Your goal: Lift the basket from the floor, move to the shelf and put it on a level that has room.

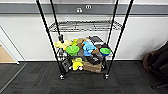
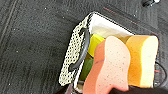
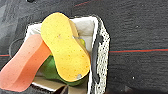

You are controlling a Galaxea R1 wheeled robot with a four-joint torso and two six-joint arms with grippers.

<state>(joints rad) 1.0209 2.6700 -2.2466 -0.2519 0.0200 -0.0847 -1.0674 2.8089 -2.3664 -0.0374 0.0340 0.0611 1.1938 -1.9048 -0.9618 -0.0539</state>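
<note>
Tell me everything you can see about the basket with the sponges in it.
The basket is small and rectangular, with cream-white woven mesh walls, a pale lining and a dark handle at the end. It is seen above the dark grey carpet. Inside, an orange-pink sponge and a yellow sponge stick up above the rim, over something green.

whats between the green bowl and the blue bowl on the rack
In the head view, a light blue item sits between the green bowl and the blue bowl on the rack.
</note>
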